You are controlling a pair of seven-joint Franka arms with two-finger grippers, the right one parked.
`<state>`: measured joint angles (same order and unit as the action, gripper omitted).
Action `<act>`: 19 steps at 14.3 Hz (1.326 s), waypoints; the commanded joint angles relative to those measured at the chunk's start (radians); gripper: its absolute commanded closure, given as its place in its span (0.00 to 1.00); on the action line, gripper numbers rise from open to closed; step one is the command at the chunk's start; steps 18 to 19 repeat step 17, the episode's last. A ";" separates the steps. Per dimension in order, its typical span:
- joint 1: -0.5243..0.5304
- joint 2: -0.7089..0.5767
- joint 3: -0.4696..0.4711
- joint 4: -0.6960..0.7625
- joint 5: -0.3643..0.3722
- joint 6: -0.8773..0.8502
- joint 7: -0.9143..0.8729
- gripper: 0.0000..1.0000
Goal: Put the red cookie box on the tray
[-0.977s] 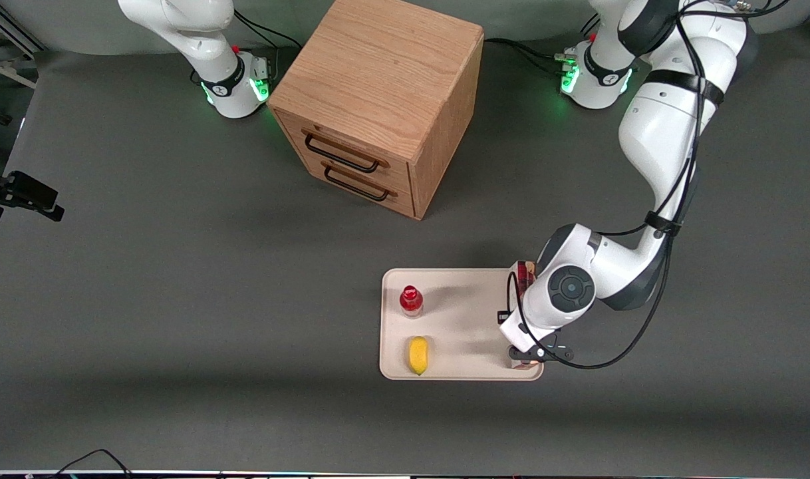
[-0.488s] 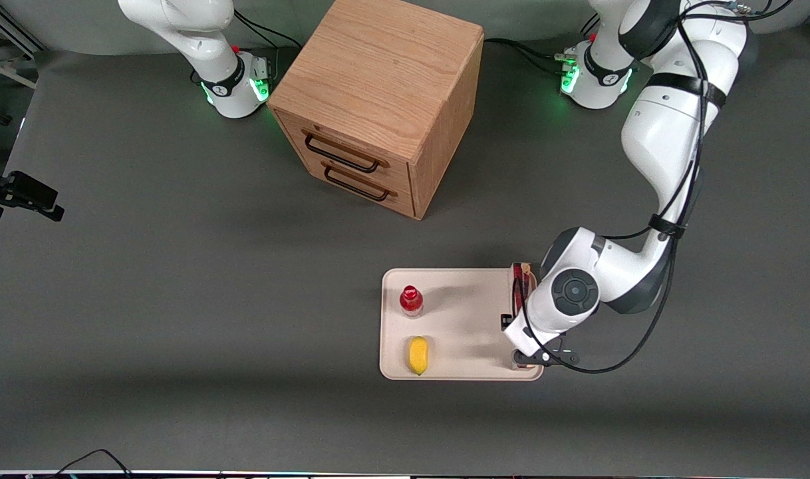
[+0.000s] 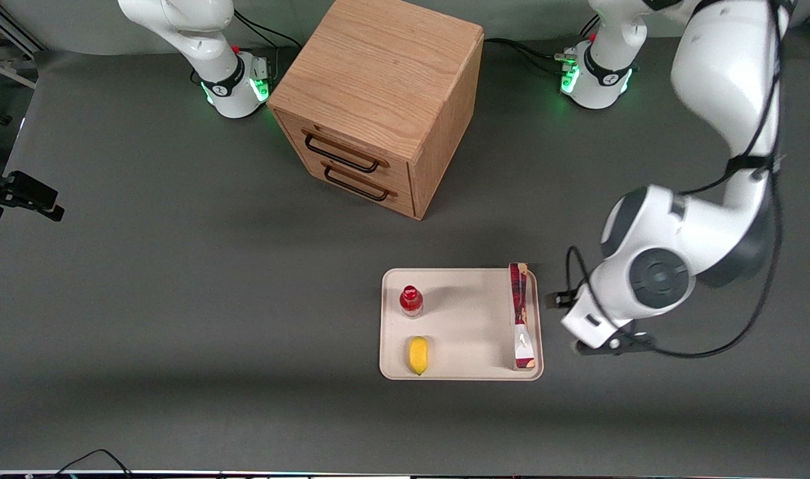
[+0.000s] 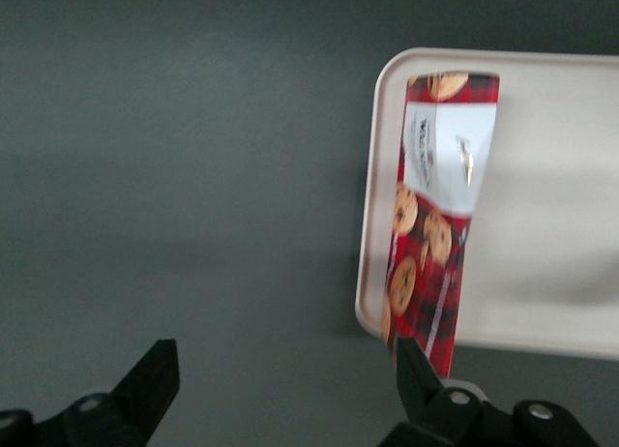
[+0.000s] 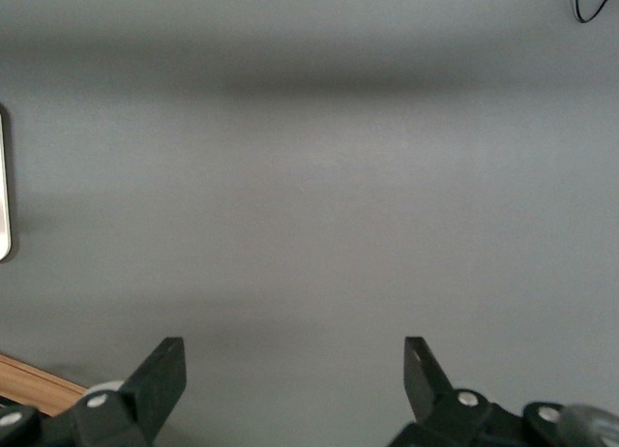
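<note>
The red cookie box (image 3: pixel 519 313) rests on the cream tray (image 3: pixel 465 319), along the rim that faces the working arm's end of the table. It stands on its long edge and leans slightly. The left wrist view shows its dark red cookie print and white panel (image 4: pixel 435 224) just inside the tray's rim (image 4: pixel 372 273). My gripper (image 4: pixel 283 362) is open with nothing between its fingers. It hangs above bare table beside the tray, toward the working arm's end, clear of the box. In the front view the arm's wrist (image 3: pixel 644 279) covers only part of it.
A small red-capped bottle (image 3: pixel 411 301) and a yellow fruit (image 3: pixel 417 355) sit on the tray's end toward the parked arm. A wooden two-drawer cabinet (image 3: pixel 378 100) stands farther from the front camera than the tray.
The gripper, earlier low over the box at the tray's rim, has let go and moved up and off the tray toward the working arm's end. The box stays on the tray.
</note>
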<state>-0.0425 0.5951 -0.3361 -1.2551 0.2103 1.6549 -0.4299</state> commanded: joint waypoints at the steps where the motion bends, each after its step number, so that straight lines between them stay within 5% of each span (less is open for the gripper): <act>1: -0.005 -0.183 0.130 -0.040 -0.122 -0.159 0.182 0.00; 5: -0.005 -0.361 0.250 -0.101 -0.161 -0.316 0.390 0.00; 11: -0.017 -0.731 0.335 -0.525 -0.204 -0.187 0.482 0.00; 19: -0.019 -0.608 0.335 -0.301 -0.192 -0.340 0.488 0.00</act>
